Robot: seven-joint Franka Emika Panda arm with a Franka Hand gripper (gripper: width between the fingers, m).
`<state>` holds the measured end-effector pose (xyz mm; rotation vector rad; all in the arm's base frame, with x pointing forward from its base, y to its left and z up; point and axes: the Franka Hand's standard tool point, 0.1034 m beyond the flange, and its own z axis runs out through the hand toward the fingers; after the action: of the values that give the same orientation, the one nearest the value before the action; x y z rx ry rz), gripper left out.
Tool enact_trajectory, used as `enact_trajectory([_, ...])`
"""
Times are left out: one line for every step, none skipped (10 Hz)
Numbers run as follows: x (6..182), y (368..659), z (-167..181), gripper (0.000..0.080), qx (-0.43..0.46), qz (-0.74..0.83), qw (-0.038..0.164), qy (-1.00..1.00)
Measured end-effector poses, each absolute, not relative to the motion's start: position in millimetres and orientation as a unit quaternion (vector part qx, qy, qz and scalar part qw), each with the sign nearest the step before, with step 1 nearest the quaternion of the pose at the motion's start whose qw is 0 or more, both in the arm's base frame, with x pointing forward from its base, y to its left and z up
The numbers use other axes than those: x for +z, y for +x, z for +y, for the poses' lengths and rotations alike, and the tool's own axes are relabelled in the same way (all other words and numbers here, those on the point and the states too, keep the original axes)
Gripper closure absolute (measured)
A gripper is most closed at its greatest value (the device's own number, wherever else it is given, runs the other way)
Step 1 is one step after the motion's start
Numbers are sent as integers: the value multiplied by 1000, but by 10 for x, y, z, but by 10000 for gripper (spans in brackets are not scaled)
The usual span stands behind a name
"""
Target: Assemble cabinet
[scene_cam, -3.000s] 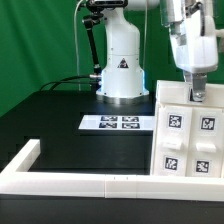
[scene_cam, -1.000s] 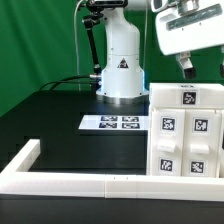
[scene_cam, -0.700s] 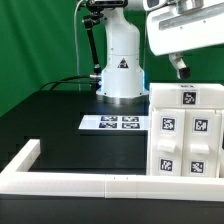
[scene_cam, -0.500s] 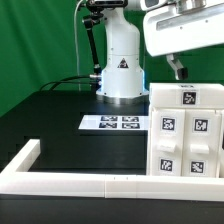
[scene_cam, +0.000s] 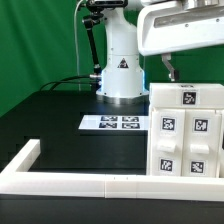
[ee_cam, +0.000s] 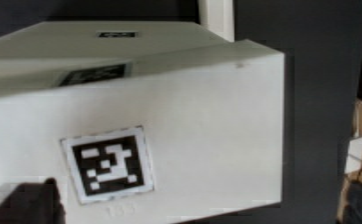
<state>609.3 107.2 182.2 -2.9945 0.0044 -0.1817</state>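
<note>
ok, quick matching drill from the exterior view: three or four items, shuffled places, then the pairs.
Items:
1. cabinet
2. marker board
3. pincer
4. white rail

Places:
A. along the table's near edge
B. flat on the table, in front of the robot base
C. in the air, above the cabinet
D. standing at the exterior view's right

Pairs: 1-D, 2-B, 3-C, 4-A

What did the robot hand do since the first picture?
The hand was down on top of the cabinet. It has since lifted off, and it now hangs above the cabinet's top without touching it. It is fully open. The cabinet shifted slightly left; the marker board and the rail stayed put.
</note>
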Motion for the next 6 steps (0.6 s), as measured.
enact_trajectory([1819, 6096, 1044, 2, -63, -38, 68, -995])
enact_trajectory([1816, 6096, 1037, 2, -66, -78, 63, -993])
enact_trajectory([1815, 6097, 1027, 2, -68, -112, 59, -990])
enact_trajectory([1813, 6099, 1014, 2, -71, -166, 54, -982])
enact_trajectory([1799, 6105, 997, 2, -81, -263, 36, -961])
enact_trajectory([1791, 6098, 990, 2, -79, -331, 22, -940])
